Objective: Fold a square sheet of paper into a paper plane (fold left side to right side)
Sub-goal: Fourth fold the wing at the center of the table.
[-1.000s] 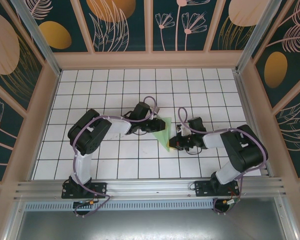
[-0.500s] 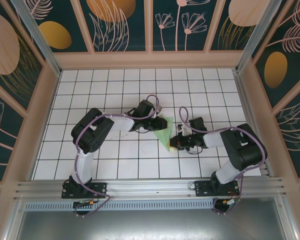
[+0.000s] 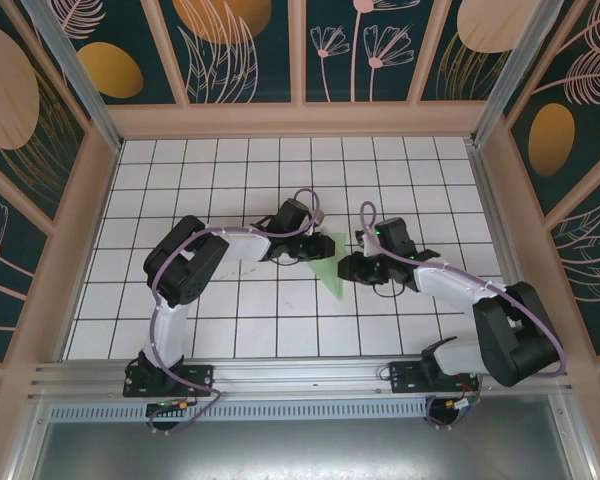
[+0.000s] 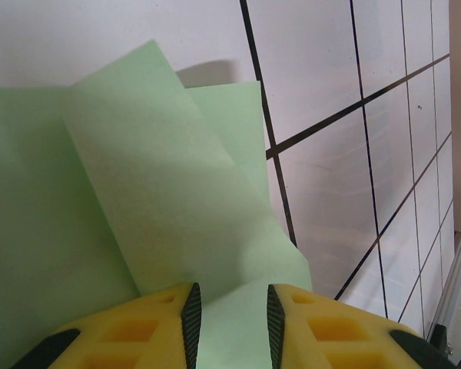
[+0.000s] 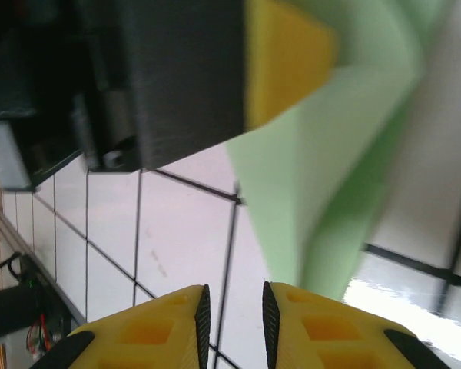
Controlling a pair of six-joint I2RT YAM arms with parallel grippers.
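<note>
The square sheet of paper (image 3: 330, 270) lies folded into a pale green wedge on the white tiles, its point toward the near edge. My left gripper (image 3: 308, 252) rests on the paper's left part. In the left wrist view its jaws (image 4: 232, 296) stand a little apart, with paper (image 4: 161, 192) under the gap and a creased flap rising ahead of them. My right gripper (image 3: 347, 268) sits just right of the paper. Its jaws (image 5: 234, 296) are slightly apart over bare tile, and the paper (image 5: 338, 177) lies ahead to the right under a left fingertip (image 5: 288, 54).
Wooden walls (image 3: 300, 120) enclose the tiled floor (image 3: 230, 320) on three sides. An aluminium rail (image 3: 300, 375) runs along the near edge by the arm bases. Open tiles lie behind the arms and to both sides of them.
My right gripper went from shut at the paper's near tip to slightly open, and moved back along the paper's right edge. The left gripper barely moved.
</note>
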